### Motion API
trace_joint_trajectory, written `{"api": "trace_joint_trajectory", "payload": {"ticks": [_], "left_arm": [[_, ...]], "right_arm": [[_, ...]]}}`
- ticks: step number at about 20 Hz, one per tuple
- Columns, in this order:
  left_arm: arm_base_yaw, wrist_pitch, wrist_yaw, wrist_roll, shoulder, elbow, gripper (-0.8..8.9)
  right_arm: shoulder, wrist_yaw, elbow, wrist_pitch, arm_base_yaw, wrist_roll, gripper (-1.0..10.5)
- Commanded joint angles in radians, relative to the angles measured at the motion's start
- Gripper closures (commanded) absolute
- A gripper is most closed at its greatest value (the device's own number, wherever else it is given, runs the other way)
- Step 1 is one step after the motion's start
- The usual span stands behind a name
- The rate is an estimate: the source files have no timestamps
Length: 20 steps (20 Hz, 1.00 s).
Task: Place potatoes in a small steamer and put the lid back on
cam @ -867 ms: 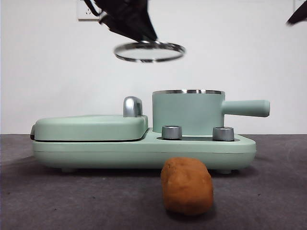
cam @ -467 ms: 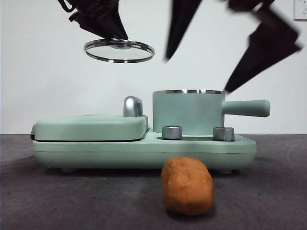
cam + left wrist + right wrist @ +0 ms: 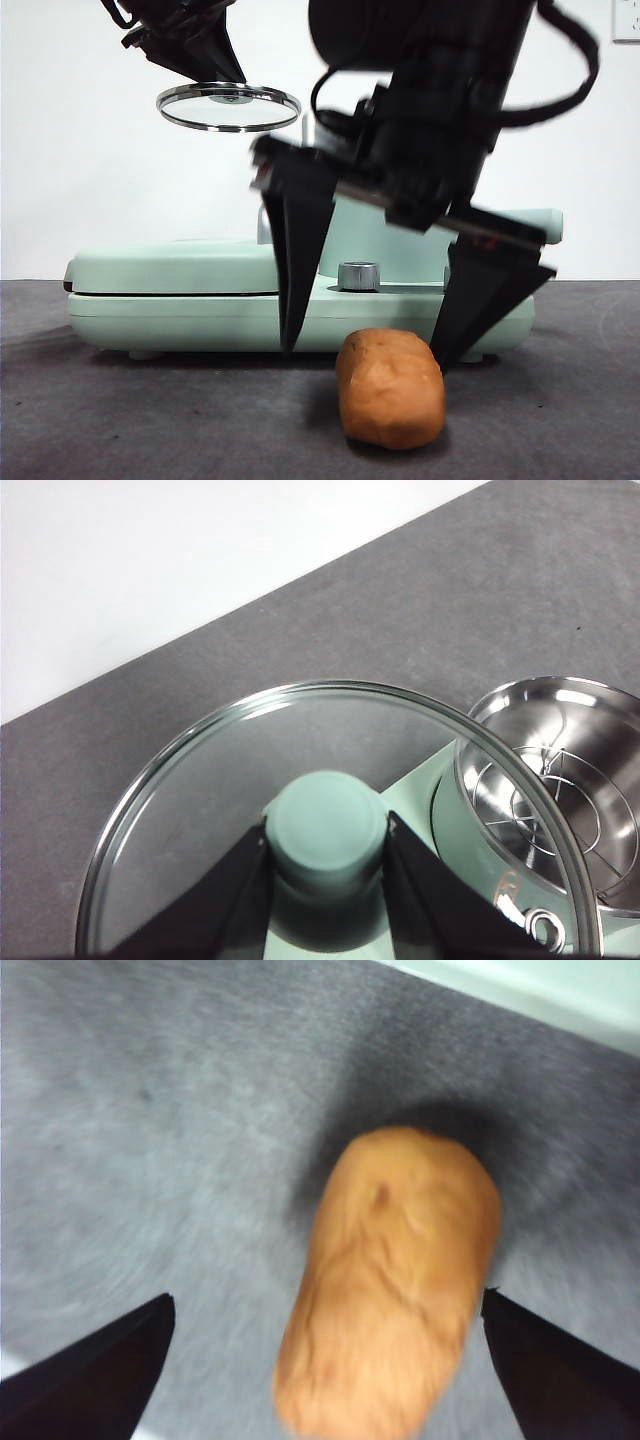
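The orange-brown potato [image 3: 390, 388] lies on the dark mat in front of the appliance. My right gripper [image 3: 364, 357] has come down over it, open, with one jaw on each side. The right wrist view shows the potato [image 3: 395, 1280] between the spread jaws of the right gripper [image 3: 327, 1302], not touched by them. My left gripper [image 3: 228, 88] is shut on the mint knob [image 3: 326, 825] of the glass lid [image 3: 228, 107], which hangs high to the left of the small steamer [image 3: 380, 242]. In the left wrist view the steamer [image 3: 560, 780] stands open, with a steel rack inside.
The steamer sits on a mint-green appliance base [image 3: 170, 310] beside a flat griddle cover [image 3: 180, 265]. Two steel dials [image 3: 358, 276] face the front. The right arm hides most of the pot in the front view. Dark mat lies on both sides of the potato.
The right arm has dropped from the upper right down to the potato, jaws open around it. The left gripper has carried the lid further left, away from above the pot.
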Motion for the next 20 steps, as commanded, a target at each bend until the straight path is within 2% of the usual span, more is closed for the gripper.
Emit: {"api": "trace_joint_trajectory", "payload": {"ticks": [1,5,7,12,17,20], "left_arm": [[-0.001,0.029,0.010,-0.007,0.005,0.031,7.94],[-0.001,0.028,0.010,-0.007,0.005,0.031,7.95],[-0.001,0.027,0.010,-0.007,0.005,0.031,7.95],[0.003,0.026,0.009,-0.007,0.005,0.031,7.95],[0.003,0.028,0.010,-0.007,0.005,0.031,7.95],[0.003,0.029,0.010,-0.007,0.005,0.031,7.95]], "right_arm": [[0.051,0.007,0.015,0.019,0.010,0.014,4.9],[0.079,0.055,0.015,0.019,0.010,0.010,7.4],[0.077,0.051,0.015,0.019,0.010,0.009,8.0],[0.053,-0.034,0.088,-0.047,-0.037,-0.053,8.0],[0.055,-0.090,0.404,-0.251,-0.152,-0.181,8.0],[0.089,-0.081,0.615,-0.338,-0.240,-0.258,8.0]]}}
